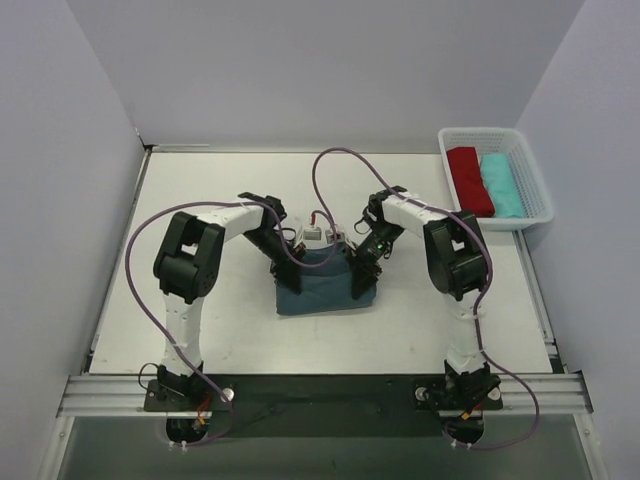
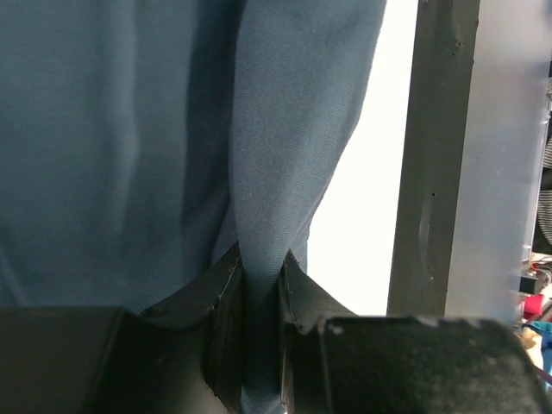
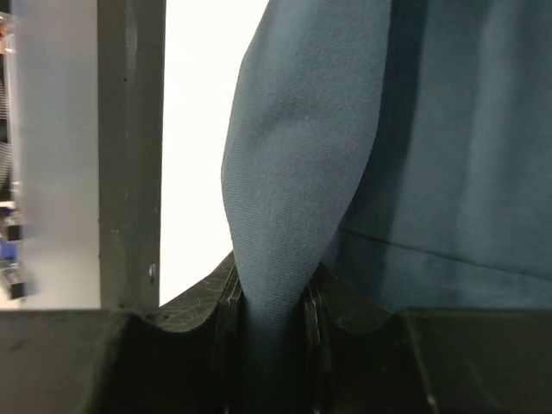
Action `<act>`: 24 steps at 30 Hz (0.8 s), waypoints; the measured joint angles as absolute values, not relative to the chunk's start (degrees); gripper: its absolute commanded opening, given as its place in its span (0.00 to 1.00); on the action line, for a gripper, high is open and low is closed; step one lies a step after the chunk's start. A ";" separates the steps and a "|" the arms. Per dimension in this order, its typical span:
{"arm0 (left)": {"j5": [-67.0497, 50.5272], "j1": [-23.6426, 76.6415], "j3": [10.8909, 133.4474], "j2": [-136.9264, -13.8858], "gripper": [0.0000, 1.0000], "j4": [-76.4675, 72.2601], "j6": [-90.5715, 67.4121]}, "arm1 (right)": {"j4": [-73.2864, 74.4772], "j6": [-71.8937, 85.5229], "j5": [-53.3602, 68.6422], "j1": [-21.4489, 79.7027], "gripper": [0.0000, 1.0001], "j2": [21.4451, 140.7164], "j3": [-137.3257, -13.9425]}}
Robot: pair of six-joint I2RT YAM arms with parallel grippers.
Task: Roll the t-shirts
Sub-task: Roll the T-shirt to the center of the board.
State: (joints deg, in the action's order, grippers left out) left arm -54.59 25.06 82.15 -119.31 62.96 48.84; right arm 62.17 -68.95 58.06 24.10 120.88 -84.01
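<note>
- The slate-blue t-shirt [image 1: 322, 292] lies folded into a compact, roughly square bundle at the middle of the white counter [image 1: 200, 190], between the two arms and nearer to their bases than to the far wall.
- Its far edge is drawn up off the counter where both pincers meet it. Its near edge lies flat.
- The left pincer [image 1: 291, 266] is at the bundle's far left corner. In the left wrist view its fingers [image 2: 226, 302] are pressed together on a narrow upright fold of the t-shirt [image 2: 129, 129], and the cloth runs down between them.
- The right pincer [image 1: 361, 268] is at the far right corner. In the right wrist view the right pincer [image 3: 272, 302] is likewise clamped on a pinched ridge of the t-shirt [image 3: 448, 129], with the fabric fanning out above the fingers [image 3: 226, 297].
- Both pincers lean in toward each other over the shirt's far edge, close together but apart.
- A dark upright bar [image 2: 431, 155] stands just beside the cloth in the left wrist view. What it belongs to cannot be told.
- Purple cables [image 1: 330, 160] loop from each arm above the counter.
- A white plastic basket [image 1: 540, 180] sits at the far right corner of the counter, well apart from the shirt.
- Inside it lie a red rolled garment [image 1: 468, 180] on the left and a teal rolled garment [image 1: 502, 185] on the right, touching side by side.
- A metal rail [image 1: 320, 392] runs along the near edge and carries both arm bases.
</note>
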 measured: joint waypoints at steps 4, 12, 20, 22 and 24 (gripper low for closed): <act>-54.81 23.59 88.01 -124.75 0.00 66.70 49.06 | 66.63 -68.66 58.59 23.14 0.09 126.67 -90.54; -54.22 22.00 94.35 -130.89 0.18 71.16 47.90 | 70.22 -65.25 59.57 21.71 0.09 136.88 -100.22; -51.75 20.43 92.05 -128.97 0.43 69.17 45.67 | 72.53 -59.68 58.57 21.82 0.09 140.46 -104.38; -50.57 18.92 90.76 -126.76 0.45 68.99 46.85 | 72.69 -59.29 58.28 21.85 0.09 140.46 -104.49; -48.60 16.73 90.63 -123.96 0.47 69.45 48.69 | 72.90 -58.39 57.47 21.85 0.09 140.57 -104.88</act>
State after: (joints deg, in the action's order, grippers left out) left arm -48.60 16.73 90.63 -123.96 69.45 48.69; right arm 72.90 -58.39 57.47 21.85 140.57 -104.88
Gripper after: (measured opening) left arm 0.450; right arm 0.221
